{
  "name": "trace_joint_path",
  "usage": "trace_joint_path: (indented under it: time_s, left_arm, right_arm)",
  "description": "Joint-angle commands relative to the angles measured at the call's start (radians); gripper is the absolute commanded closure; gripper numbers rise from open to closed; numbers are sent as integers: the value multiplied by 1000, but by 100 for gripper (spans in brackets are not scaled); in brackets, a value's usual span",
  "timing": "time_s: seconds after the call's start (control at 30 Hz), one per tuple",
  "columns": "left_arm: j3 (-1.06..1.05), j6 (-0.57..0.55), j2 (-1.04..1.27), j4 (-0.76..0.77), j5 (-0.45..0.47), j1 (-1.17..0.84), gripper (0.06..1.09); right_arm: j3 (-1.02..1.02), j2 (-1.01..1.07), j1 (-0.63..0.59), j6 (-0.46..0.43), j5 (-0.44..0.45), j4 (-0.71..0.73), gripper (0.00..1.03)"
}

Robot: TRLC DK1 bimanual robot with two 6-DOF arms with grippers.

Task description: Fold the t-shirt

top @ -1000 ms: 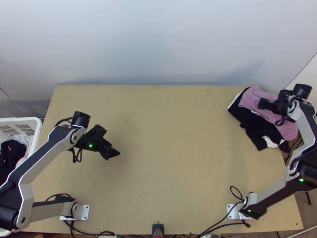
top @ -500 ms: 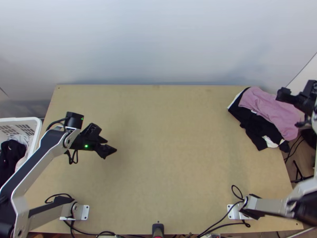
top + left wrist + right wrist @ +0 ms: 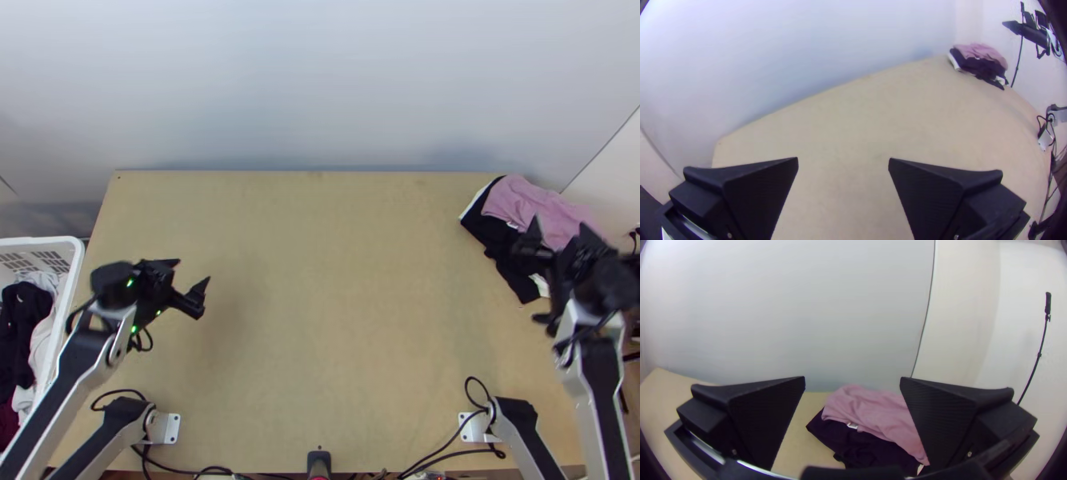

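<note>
My left gripper (image 3: 193, 270) stands open over the table's left side, nothing between its fingers; its two fingers are wide apart in the left wrist view (image 3: 843, 160). My right gripper (image 3: 560, 225) is open at the clothes pile, empty, and again spread in the right wrist view (image 3: 852, 378). Bunched pink cloth (image 3: 524, 196) lies on black cloth (image 3: 498, 240) at the table's far right corner, some white cloth showing beneath. The right arm hides part of the pile. Which piece is a t-shirt, I cannot tell.
A white basket (image 3: 71, 276) with dark and light clothes stands beyond the table's left edge. Bare table (image 3: 336, 304) lies between the arms. A wall rises behind the far edge. Cables run along the near edge, and a thin black stand (image 3: 1037, 356) is at the right.
Both arms have drawn back towards the near side, the left gripper shifting slightly left and its fingers spreading wider. The right arm first swung out rightwards, then back in. The clothes pile looks unmoved.
</note>
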Motion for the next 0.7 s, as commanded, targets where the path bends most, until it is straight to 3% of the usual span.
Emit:
trace_joint_path:
  time_s: [0.0,0.13,0.43,0.67]
  left_arm:
    - [-137,-30,-255,103,-53,22,10]
    - [-217,33,-384,102,-53,1,10]
    - [-406,90,-726,155,-53,-2,10]
    - [-471,88,-809,132,-53,31,10]
  right_arm:
    - [-246,-248,120,-69,75,110,4]
    - [-337,-426,201,-101,77,104,4]
    - [-516,-711,205,-138,75,103,4]
    - [-590,-728,220,-130,83,109,4]
